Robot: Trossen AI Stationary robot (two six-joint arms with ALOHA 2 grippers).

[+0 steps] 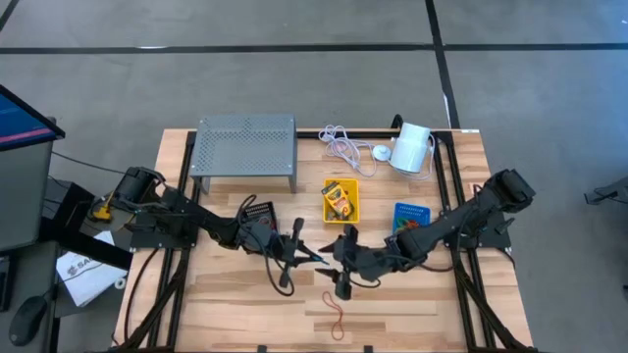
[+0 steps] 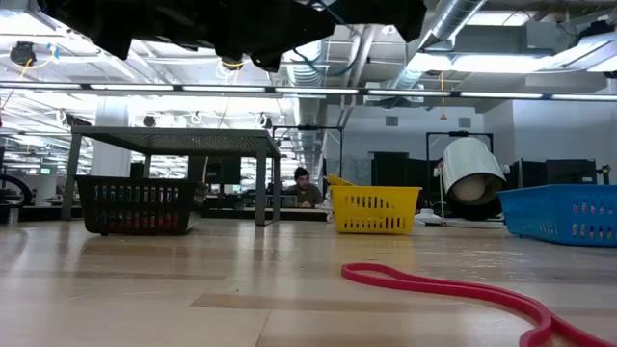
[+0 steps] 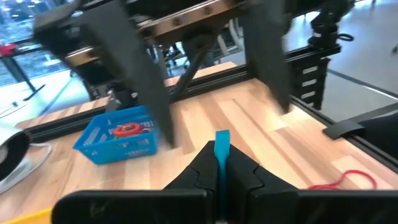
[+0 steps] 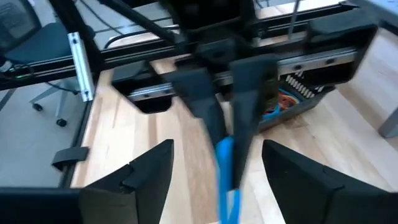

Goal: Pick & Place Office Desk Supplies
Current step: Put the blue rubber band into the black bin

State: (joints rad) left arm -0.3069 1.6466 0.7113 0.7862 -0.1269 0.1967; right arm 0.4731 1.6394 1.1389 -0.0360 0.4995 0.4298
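Left gripper point(image 3: 216, 177): clamped on a blue rubber band point(image 3: 221, 155), mid-table. Right gripper point(image 4: 217, 171): facing it, fingers spread wide either side of that band, not touching. Step, by appearance: handover between arms. Next: left carries band back-left to black bin point(image 1: 257, 213). Red band point(image 1: 335, 313) lies in front of both.

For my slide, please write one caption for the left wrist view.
Left end effector shut on blue band; blue bin and red band beyond.

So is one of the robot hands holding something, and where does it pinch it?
Yes. The left gripper is shut on a blue rubber band, pinching one end between its fingertips. The right gripper is open, holding nothing.
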